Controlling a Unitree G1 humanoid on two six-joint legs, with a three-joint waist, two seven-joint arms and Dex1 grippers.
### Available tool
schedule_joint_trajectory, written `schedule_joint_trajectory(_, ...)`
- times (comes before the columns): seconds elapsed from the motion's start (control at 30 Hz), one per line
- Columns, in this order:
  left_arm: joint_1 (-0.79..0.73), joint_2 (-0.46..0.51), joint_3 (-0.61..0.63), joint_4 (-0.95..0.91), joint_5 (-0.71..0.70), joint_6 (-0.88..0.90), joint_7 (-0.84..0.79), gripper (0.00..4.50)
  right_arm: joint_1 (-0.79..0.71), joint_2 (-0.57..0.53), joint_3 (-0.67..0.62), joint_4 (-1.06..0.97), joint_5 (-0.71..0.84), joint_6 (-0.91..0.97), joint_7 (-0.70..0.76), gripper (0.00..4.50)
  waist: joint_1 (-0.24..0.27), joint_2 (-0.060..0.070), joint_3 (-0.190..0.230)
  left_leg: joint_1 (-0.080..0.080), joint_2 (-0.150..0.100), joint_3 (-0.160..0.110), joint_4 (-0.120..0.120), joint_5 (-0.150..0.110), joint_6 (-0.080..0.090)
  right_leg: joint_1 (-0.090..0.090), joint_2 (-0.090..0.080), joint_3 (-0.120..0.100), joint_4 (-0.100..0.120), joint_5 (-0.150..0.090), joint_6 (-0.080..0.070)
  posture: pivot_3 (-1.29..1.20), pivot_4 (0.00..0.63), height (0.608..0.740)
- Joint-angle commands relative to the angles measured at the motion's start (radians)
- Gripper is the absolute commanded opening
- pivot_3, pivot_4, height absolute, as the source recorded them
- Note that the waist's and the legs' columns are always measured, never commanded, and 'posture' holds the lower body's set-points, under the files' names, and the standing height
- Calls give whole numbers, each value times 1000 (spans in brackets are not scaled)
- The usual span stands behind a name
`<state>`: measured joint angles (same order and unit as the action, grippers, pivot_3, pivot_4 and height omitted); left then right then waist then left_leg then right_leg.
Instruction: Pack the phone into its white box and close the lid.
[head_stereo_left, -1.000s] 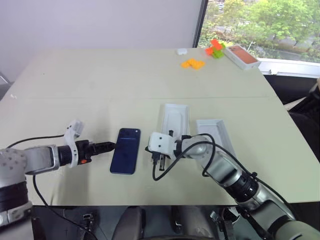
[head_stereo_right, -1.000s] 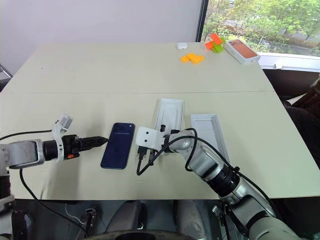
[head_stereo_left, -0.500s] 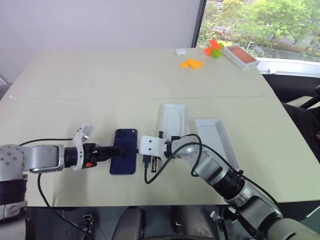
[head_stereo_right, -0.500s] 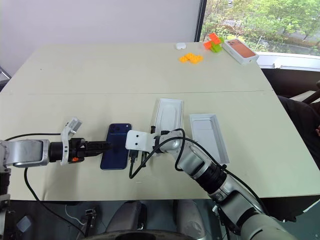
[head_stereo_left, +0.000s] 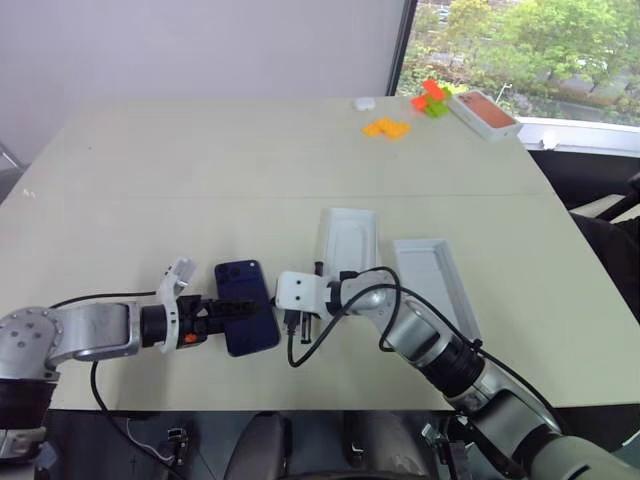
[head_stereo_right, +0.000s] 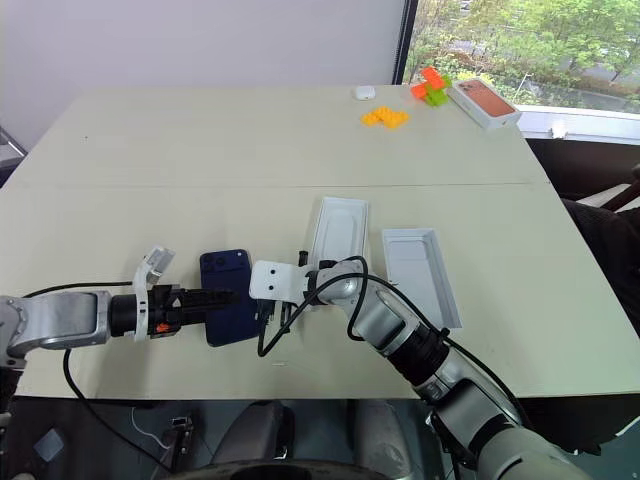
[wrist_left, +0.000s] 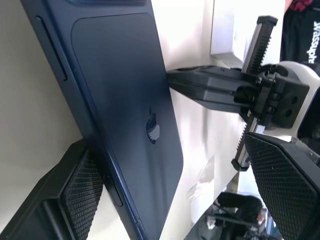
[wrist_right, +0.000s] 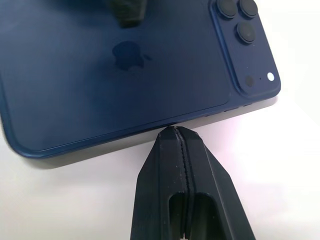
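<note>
phone (head_stereo_left: 247, 306) back-up on tabletop (head_stereo_left: 250, 170), long axis front-to-back, camera end far, insert (head_stereo_left: 346, 242) and white box (head_stereo_left: 432, 283) beside. left tool (head_stereo_left: 232, 310) wide open straddling it; right tool (head_stereo_left: 284, 322) closed, tips touching its edge.

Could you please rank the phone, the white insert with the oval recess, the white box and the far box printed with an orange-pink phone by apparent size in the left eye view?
1. white box and white insert: too alike to rank.
2. phone, partly covered by the left end effector.
3. orange-pink phone box: smallest, though farthest from the camera, so its true size is unsure.
</note>
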<state>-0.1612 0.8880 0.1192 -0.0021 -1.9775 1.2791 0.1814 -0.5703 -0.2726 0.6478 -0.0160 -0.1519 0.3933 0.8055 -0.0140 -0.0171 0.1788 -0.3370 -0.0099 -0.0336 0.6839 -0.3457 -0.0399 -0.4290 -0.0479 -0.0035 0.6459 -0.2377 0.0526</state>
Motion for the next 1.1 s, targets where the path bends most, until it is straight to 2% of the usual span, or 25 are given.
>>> schedule_joint_trajectory(0.03,34,-24,-5,47,5,-25,57,4233,-3,11,-29,-37,3,-10,-3,0,0,0,0,0,0,0,0,1,0,0,0,0,0,0,0,0,150,740)
schedule_joint_trajectory(0.1,44,-49,15,39,5,-43,73,3643,1,10,-32,-42,1,-7,-6,0,0,0,0,0,0,0,0,3,0,0,0,0,0,0,0,0,150,740)
schedule_joint_trajectory(0.27,69,-85,50,1,5,-62,81,1093,11,0,-43,-64,-1,6,-7,0,1,0,1,0,0,-1,0,5,1,0,0,0,0,0,-1,0,150,740)
schedule_joint_trajectory(0.53,117,-129,101,-15,5,-82,74,1093,22,-7,-47,-91,-9,21,-7,0,-1,-1,1,-3,0,-1,-2,5,1,-2,0,-1,-1,1,-1,0,150,740)
schedule_joint_trajectory(0.67,137,-134,118,-26,5,-87,62,48,23,-13,-53,-101,-16,24,-11,0,-1,-2,1,-2,0,-1,-2,5,1,-1,0,-1,-2,1,-1,0,150,740)
schedule_joint_trajectory(0.9,159,-136,179,-49,5,-104,-6,14,13,-88,-140,-285,29,113,39,0,-4,-2,2,-2,1,-1,-3,5,1,-2,1,-1,-2,0,-2,0,150,740)
schedule_joint_trajectory(1.1,138,-90,176,-88,5,-96,-79,14,6,-170,-258,-430,97,239,74,0,-3,-3,4,-4,2,-1,-4,5,1,-4,1,-1,-3,0,-1,0,150,740)
